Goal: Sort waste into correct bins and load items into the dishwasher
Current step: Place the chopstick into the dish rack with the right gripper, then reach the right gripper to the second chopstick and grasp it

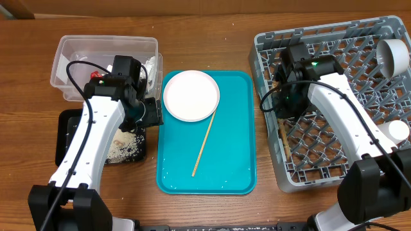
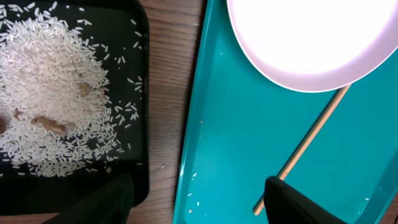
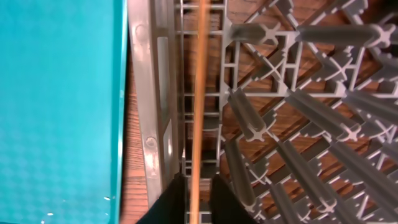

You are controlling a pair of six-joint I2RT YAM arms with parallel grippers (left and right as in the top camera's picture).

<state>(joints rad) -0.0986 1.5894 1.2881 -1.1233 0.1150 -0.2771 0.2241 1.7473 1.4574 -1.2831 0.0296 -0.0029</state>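
My left gripper [image 2: 199, 193] hangs open over the left rim of the teal tray [image 2: 205, 124], with nothing between its fingers. To its left, the black tray [image 2: 144, 93] holds loose rice [image 2: 50, 87] and a brown scrap [image 2: 50, 124]. The round white plate [image 1: 191, 95] lies on the teal tray with one chopstick [image 1: 204, 146] beside it. Inside the grey dish rack [image 3: 149, 93], at its left wall, my right gripper [image 3: 198, 202] straddles a second chopstick [image 3: 199, 93], its jaws slightly parted with a thin gap on each side. In the rack lie a white bowl [image 1: 393, 56] and a white cup [image 1: 398, 130].
The clear tub [image 1: 106, 43] stands at the back left with a white napkin [image 1: 151, 67] and a red wrapper [image 1: 95, 76] in it. Rows of upright pegs [image 3: 298, 162] crowd the rack to the right of my right gripper. A strip of bare wood separates the black tray from the teal one.
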